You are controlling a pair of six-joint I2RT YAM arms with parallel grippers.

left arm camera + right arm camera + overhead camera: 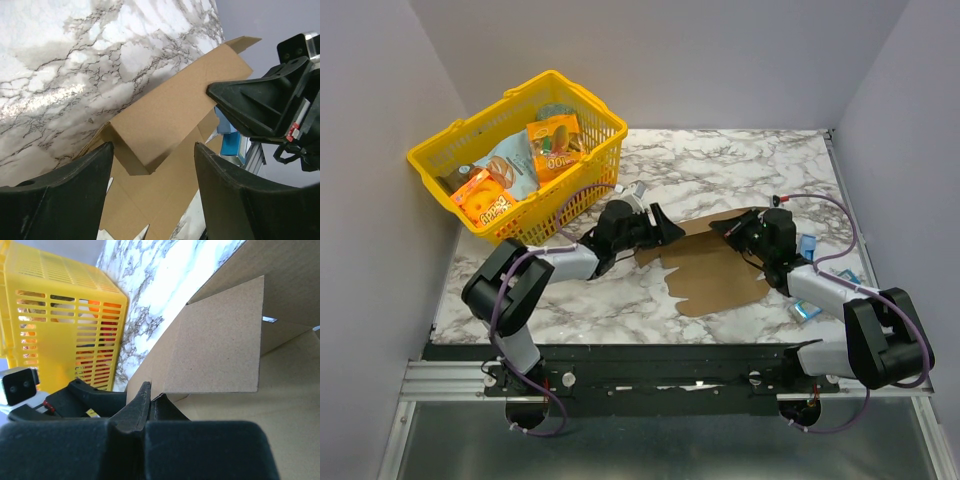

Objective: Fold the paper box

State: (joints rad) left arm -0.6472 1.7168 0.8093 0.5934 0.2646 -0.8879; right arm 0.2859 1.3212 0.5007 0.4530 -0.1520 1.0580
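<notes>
While the left claw (152, 150) stands spread, a raised flap of the paper box (720, 275) just ahead between its fingers, the right claw (146, 390) is pressed together, its tips at that flap's opposite edge. The rest of the brown sheet lies flat on the marble table (720, 160) between both claws. A yellow basket (535, 208) sits beyond the left one.

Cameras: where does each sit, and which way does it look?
Top external: above and behind, looking down on the table, yellow basket, paper box, left arm and right arm.
Left wrist: on the left arm, facing across the paper box toward the right jaws; left jaws open below.
Right wrist: on the right arm, facing the yellow basket over a raised flap; right jaws shut below.
All share the paper box.
</notes>
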